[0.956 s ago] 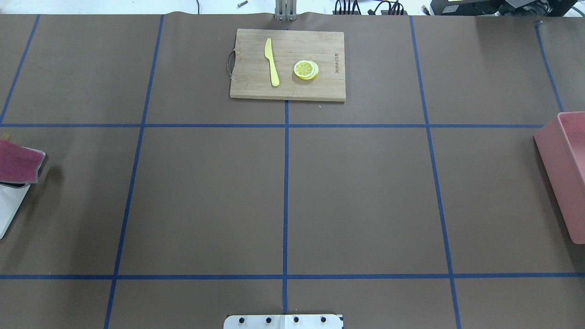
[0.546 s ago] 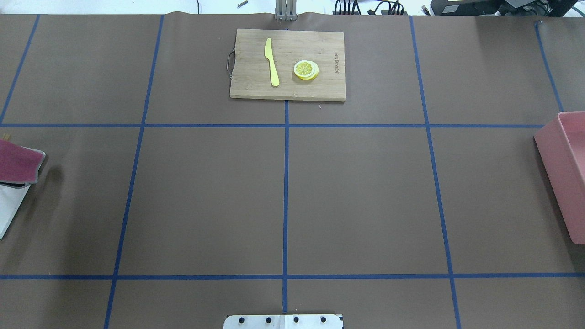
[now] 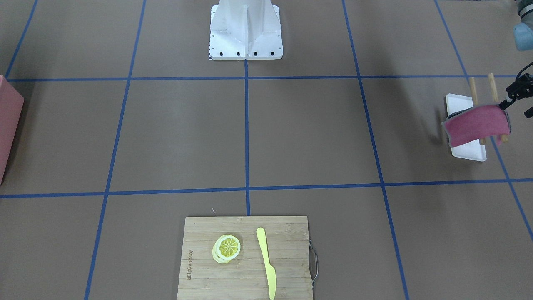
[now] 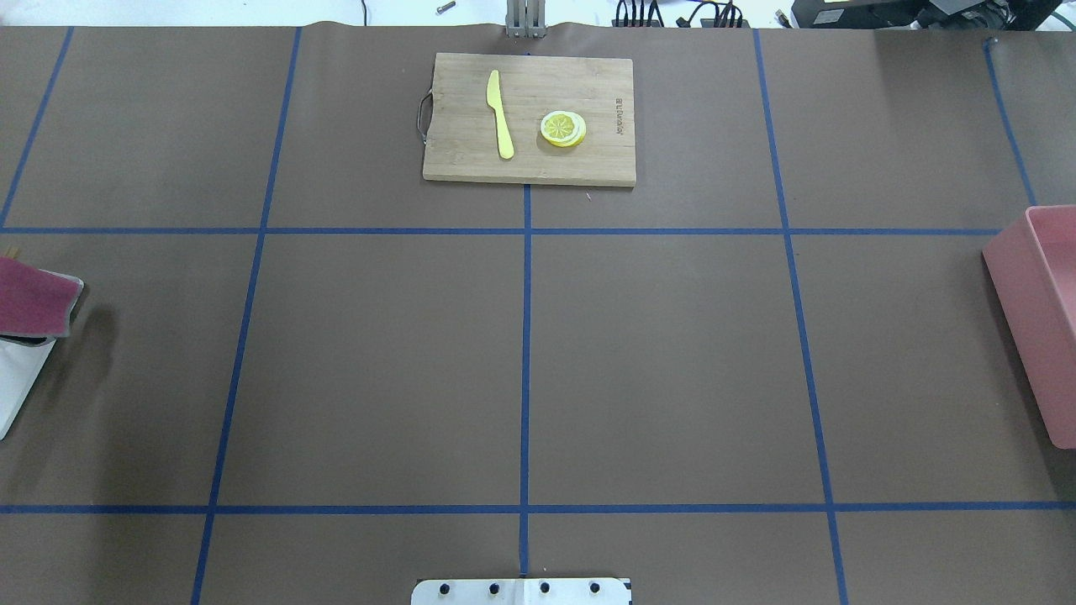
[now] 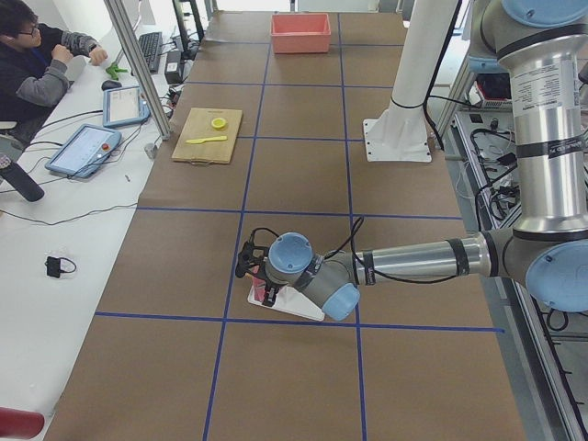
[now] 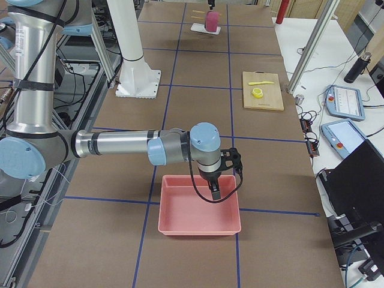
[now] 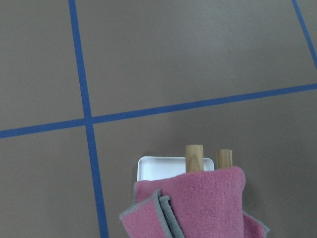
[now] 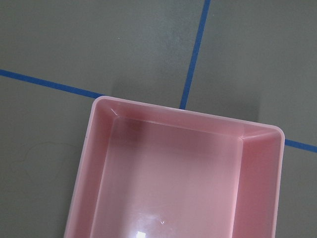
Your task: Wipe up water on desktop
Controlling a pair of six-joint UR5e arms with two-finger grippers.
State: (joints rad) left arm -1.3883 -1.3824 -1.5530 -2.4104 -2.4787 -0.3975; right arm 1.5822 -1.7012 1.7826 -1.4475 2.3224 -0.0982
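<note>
The desktop (image 4: 656,361) is a matte brown surface with blue tape lines, and no wet patch shows on it. A magenta cloth (image 3: 474,125) hangs over two wooden pegs (image 7: 194,157) on a white base (image 3: 470,152) at my left end; it also shows in the overhead view (image 4: 29,298). My left gripper (image 3: 514,93) is right beside the cloth's upper corner, and I cannot tell whether it is open or shut. My right gripper (image 6: 215,191) hangs over a pink bin (image 6: 198,225), and I cannot tell its state.
A bamboo cutting board (image 4: 458,126) at the far middle carries a yellow knife (image 4: 500,113) and a lemon slice (image 4: 562,128). The pink bin (image 4: 1021,286) stands at my right end. The robot's white base (image 3: 245,29) is at the near edge.
</note>
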